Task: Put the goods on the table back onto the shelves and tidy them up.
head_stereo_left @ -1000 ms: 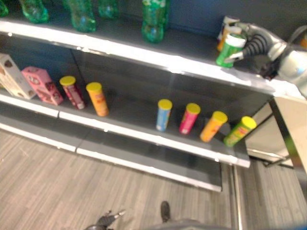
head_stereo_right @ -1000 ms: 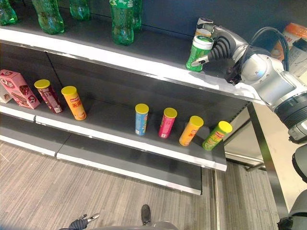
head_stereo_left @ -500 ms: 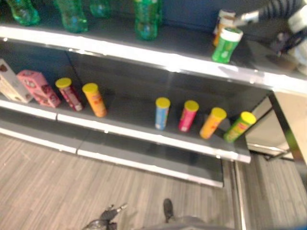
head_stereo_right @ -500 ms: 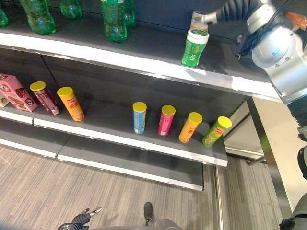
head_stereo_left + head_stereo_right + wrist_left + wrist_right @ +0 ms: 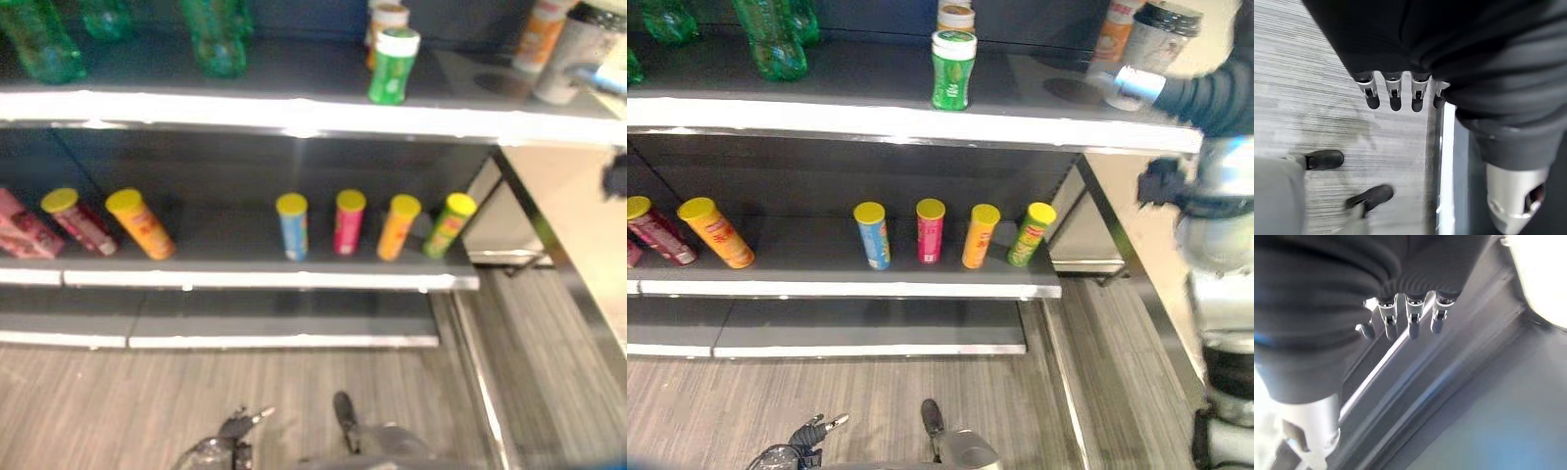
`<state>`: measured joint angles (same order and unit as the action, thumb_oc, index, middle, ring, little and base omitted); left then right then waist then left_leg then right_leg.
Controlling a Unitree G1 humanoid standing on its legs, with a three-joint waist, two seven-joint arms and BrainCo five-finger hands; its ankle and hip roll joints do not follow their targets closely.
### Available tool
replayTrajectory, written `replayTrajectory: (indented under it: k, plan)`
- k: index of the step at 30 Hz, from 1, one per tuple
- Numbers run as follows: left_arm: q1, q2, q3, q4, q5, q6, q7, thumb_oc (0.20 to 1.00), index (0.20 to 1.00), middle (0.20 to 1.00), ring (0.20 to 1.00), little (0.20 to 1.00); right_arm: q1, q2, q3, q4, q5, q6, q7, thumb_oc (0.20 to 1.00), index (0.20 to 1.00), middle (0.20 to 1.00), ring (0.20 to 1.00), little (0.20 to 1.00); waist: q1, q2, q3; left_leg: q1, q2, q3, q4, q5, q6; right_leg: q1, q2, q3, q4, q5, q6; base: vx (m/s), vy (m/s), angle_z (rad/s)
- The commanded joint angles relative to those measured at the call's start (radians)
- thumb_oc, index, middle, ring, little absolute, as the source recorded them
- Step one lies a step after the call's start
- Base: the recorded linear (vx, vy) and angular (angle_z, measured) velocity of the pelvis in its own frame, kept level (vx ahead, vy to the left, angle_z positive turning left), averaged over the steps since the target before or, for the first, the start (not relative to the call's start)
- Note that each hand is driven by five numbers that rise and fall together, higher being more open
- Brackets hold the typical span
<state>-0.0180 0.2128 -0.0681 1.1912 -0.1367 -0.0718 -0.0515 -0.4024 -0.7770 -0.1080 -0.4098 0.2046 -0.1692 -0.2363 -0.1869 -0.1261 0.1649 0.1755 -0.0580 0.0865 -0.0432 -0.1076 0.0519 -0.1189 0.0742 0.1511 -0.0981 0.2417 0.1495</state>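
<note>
A green canister [image 5: 952,69] with a white lid stands upright near the front edge of the top shelf [image 5: 823,116], with nothing touching it. Just behind it stands an orange and white canister [image 5: 955,15]. To the right of both, off the end of the shelf, my right hand [image 5: 1190,93] is open; its fingers [image 5: 1411,316] point upward and hold nothing. Low over the floor, my left hand [image 5: 808,431] is open too, with its fingers [image 5: 1396,93] straight. An orange canister [image 5: 1114,29] and a dark-lidded pot [image 5: 1161,34] stand at the far right by the beige table [image 5: 1136,235].
Green bottles [image 5: 769,39] stand on the top shelf at the left. On the middle shelf [image 5: 823,289] are blue [image 5: 872,235], pink [image 5: 930,230], orange [image 5: 980,235] and green [image 5: 1032,233] yellow-lidded tubes, with two more tubes [image 5: 715,231] further left. The floor is grey wood.
My right hand has let go of the green canister and drawn back to the right. The canister stays upright on the top shelf. The camera has turned, so the whole picture has shifted.
</note>
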Motion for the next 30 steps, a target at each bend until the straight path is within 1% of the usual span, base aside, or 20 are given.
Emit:
replayTrajectory:
  k: [1, 2, 3, 4, 5, 6, 7, 8, 9, 10, 11, 12, 13, 14, 15, 16, 20, 24, 25, 30]
  plan:
    - [-0.047, 0.022, -0.039, 0.015, 0.001, -0.029, -0.020, 1.000, 1.000, 1.000, 1.000, 1.000, -0.029, 0.002, -0.015, -0.021, 0.129, -0.044, 0.046, 1.000, 1.000, 1.000, 1.000, 1.000, 0.013, 0.051, -0.011, -0.064, 0.070, 0.013, -0.044, 0.056, -0.073, 0.010, -0.092, -0.142, 0.070, -0.134, -0.134, -0.12, -0.024, -0.99]
    - [-0.047, 0.023, -0.043, 0.000, 0.000, -0.030, -0.023, 1.000, 1.000, 1.000, 1.000, 1.000, -0.029, 0.006, -0.011, -0.031, 0.147, -0.047, 0.055, 1.000, 1.000, 1.000, 1.000, 1.000, 0.018, 0.051, -0.023, -0.080, 0.076, 0.039, -0.044, 0.063, -0.082, 0.046, -0.116, -0.171, 0.075, -0.142, -0.135, -0.11, -0.051, -0.75]
    - [-0.048, 0.025, -0.041, -0.012, -0.001, -0.030, -0.025, 1.000, 1.000, 1.000, 1.000, 1.000, -0.023, 0.009, -0.011, -0.048, 0.157, -0.049, 0.060, 1.000, 1.000, 1.000, 1.000, 1.000, 0.025, 0.050, -0.041, -0.099, 0.078, 0.052, -0.044, 0.073, -0.086, 0.068, -0.135, -0.185, 0.068, -0.137, -0.135, -0.16, -0.103, -0.69]
    - [-0.045, 0.029, -0.038, -0.029, -0.002, -0.032, -0.028, 1.000, 1.000, 1.000, 1.000, 1.000, -0.020, 0.011, -0.017, -0.055, 0.169, -0.051, 0.061, 1.000, 1.000, 1.000, 1.000, 1.000, 0.037, 0.055, -0.060, -0.111, 0.090, 0.079, -0.044, 0.076, -0.094, 0.114, -0.162, -0.219, 0.051, -0.142, -0.131, -0.12, -0.126, -0.95]
    - [-0.046, 0.032, -0.034, -0.043, -0.003, -0.032, -0.031, 1.000, 1.000, 1.000, 1.000, 1.000, -0.027, 0.016, -0.017, -0.059, 0.174, -0.053, 0.059, 1.000, 1.000, 1.000, 1.000, 1.000, 0.049, 0.061, -0.082, -0.124, 0.103, 0.103, -0.044, 0.081, -0.102, 0.146, -0.183, -0.249, 0.032, -0.145, -0.129, -0.04, -0.127, -1.64]
    - [-0.049, 0.037, -0.030, -0.051, -0.004, -0.032, -0.033, 1.000, 1.000, 1.000, 1.000, 1.000, -0.033, 0.018, -0.020, -0.055, 0.182, -0.052, 0.054, 1.000, 1.000, 1.000, 1.000, 1.000, 0.058, 0.068, -0.100, -0.129, 0.113, 0.119, -0.044, 0.075, -0.107, 0.178, -0.202, -0.274, 0.014, -0.149, -0.126, -0.06, -0.162, -1.71]
    - [-0.053, 0.043, -0.024, -0.070, -0.003, -0.032, -0.037, 1.000, 1.000, 1.000, 1.000, 1.000, -0.054, 0.012, -0.034, -0.044, 0.186, -0.050, 0.039, 1.000, 1.000, 1.000, 1.000, 1.000, 0.078, 0.083, -0.125, -0.138, 0.136, 0.169, -0.044, 0.088, -0.117, 0.221, -0.241, -0.328, 0.011, -0.154, -0.125, -0.05, -0.151, -1.25]
    - [-0.059, 0.047, -0.023, -0.076, -0.002, -0.032, -0.038, 1.000, 1.000, 1.000, 1.000, 1.000, -0.065, -0.001, -0.041, -0.034, 0.176, -0.047, 0.029, 1.000, 1.000, 1.000, 1.000, 1.000, 0.081, 0.088, -0.133, -0.139, 0.143, 0.184, -0.044, 0.089, -0.120, 0.233, -0.253, -0.342, 0.011, -0.153, -0.123, -0.06, -0.119, -0.84]
    - [-0.059, 0.046, -0.023, -0.076, -0.002, -0.032, -0.038, 1.000, 1.000, 1.000, 1.000, 1.000, -0.066, -0.002, -0.040, -0.033, 0.176, -0.048, 0.029, 1.000, 1.000, 1.000, 1.000, 1.000, 0.084, 0.089, -0.132, -0.137, 0.143, 0.187, -0.044, 0.088, -0.121, 0.234, -0.253, -0.340, 0.011, -0.153, -0.123, -0.02, -0.102, -0.76]
    - [-0.069, 0.049, -0.022, -0.092, 0.005, -0.030, -0.039, 1.000, 1.000, 1.000, 1.000, 1.000, -0.065, -0.016, -0.070, -0.017, 0.157, -0.037, 0.011, 1.000, 1.000, 1.000, 1.000, 1.000, 0.089, 0.102, -0.140, -0.139, 0.159, 0.212, -0.044, 0.090, -0.124, 0.252, -0.272, -0.361, 0.011, -0.151, -0.119, -0.01, -0.099, -0.79]
    - [-0.089, 0.038, -0.031, -0.089, 0.018, -0.018, -0.035, 1.000, 1.000, 1.000, 1.000, 1.000, -0.062, -0.009, -0.073, -0.018, 0.146, -0.022, 0.003, 1.000, 1.000, 1.000, 1.000, 1.000, 0.084, 0.106, -0.143, -0.137, 0.164, 0.217, -0.044, 0.089, -0.125, 0.250, -0.275, -0.357, 0.011, -0.152, -0.120, -0.02, -0.138, -0.57]
    - [-0.078, 0.035, -0.019, -0.108, 0.027, -0.019, -0.028, 1.000, 1.000, 1.000, 1.000, 1.000, -0.044, -0.013, -0.113, -0.013, 0.133, -0.014, -0.005, 1.000, 1.000, 1.000, 1.000, 1.000, 0.091, 0.110, -0.140, -0.137, 0.167, 0.215, -0.044, 0.092, -0.124, 0.246, -0.277, -0.363, 0.011, -0.160, -0.120, -0.04, -0.104, -0.42]
    - [-0.055, 0.031, -0.006, -0.122, 0.035, -0.022, -0.022, 1.000, 1.000, 1.000, 1.000, 1.000, -0.018, -0.053, -0.162, 0.030, 0.099, -0.014, -0.025, 1.000, 1.000, 1.000, 1.000, 1.000, 0.091, 0.111, -0.132, -0.135, 0.171, 0.211, -0.044, 0.093, -0.125, 0.231, -0.275, -0.367, 0.011, -0.165, -0.122, -0.04, -0.072, -0.47]
    - [-0.055, 0.030, -0.008, -0.123, 0.035, -0.022, -0.022, 1.000, 1.000, 1.000, 1.000, 1.000, -0.017, -0.054, -0.163, 0.032, 0.100, -0.015, -0.025, 1.000, 1.000, 1.000, 1.000, 1.000, 0.093, 0.112, -0.133, -0.134, 0.171, 0.211, -0.044, 0.093, -0.125, 0.231, -0.275, -0.367, 0.011, -0.165, -0.122, -0.05, -0.096, -0.62]
    - [-0.042, 0.025, -0.007, -0.126, 0.043, -0.029, -0.017, 1.000, 1.000, 1.000, 1.000, 1.000, 0.002, -0.071, -0.203, 0.064, 0.077, -0.001, -0.043, 1.000, 1.000, 1.000, 1.000, 1.000, 0.093, 0.111, -0.125, -0.132, 0.172, 0.210, -0.044, 0.091, -0.123, 0.217, -0.272, -0.373, 0.011, -0.170, -0.123, -0.06, -0.178, -0.56]
    - [-0.026, 0.018, -0.003, -0.137, 0.046, -0.030, -0.014, 1.000, 1.000, 1.000, 1.000, 1.000, 0.034, -0.087, -0.250, 0.101, 0.077, -0.003, -0.049, 1.000, 1.000, 1.000, 1.000, 1.000, 0.100, 0.113, -0.116, -0.125, 0.184, 0.222, -0.044, 0.091, -0.123, 0.204, -0.266, -0.389, 0.011, -0.190, -0.121, -0.08, -0.223, -0.39]
    - [-0.022, 0.018, -0.006, -0.140, 0.058, -0.027, -0.015, 1.000, 1.000, 1.000, 1.000, 1.000, 0.095, -0.142, -0.316, 0.201, 0.090, 0.002, -0.052, 1.000, 1.000, 1.000, 1.000, 1.000, 0.093, 0.118, -0.100, -0.124, 0.200, 0.234, -0.044, 0.101, -0.126, 0.191, -0.241, -0.400, 0.011, -0.199, -0.115, -0.07, -0.194, -0.34]
    - [-0.011, 0.011, -0.003, -0.137, 0.069, -0.028, -0.019, 1.000, 1.000, 1.000, 1.000, 1.000, 0.155, -0.144, -0.390, 0.268, 0.122, 0.001, -0.052, 1.000, 1.000, 1.000, 1.000, 1.000, 0.073, 0.122, -0.096, -0.122, 0.212, 0.229, -0.044, 0.109, -0.123, 0.185, -0.209, -0.390, 0.011, -0.209, -0.114, -0.05, -0.187, -0.05]
    - [-0.005, 0.008, 0.000, -0.137, 0.072, -0.027, -0.021, 1.000, 1.000, 1.000, 1.000, 1.000, 0.170, -0.129, -0.407, 0.260, 0.132, -0.001, -0.048, 1.000, 1.000, 1.000, 1.000, 1.000, 0.068, 0.122, -0.098, -0.125, 0.216, 0.227, -0.044, 0.111, -0.122, 0.181, -0.200, -0.383, 0.011, -0.212, -0.112, -0.04, -0.197, 0.18]
    - [0.002, -0.001, 0.007, -0.113, 0.081, -0.025, -0.025, 1.000, 1.000, 1.000, 1.000, 1.000, 0.220, -0.123, -0.463, 0.263, 0.145, 0.000, -0.048, 1.000, 1.000, 1.000, 1.000, 1.000, 0.038, 0.122, -0.104, -0.129, 0.237, 0.203, -0.044, 0.123, -0.121, 0.161, -0.146, -0.353, 0.011, -0.227, -0.107, -0.03, -0.154, 0.05]
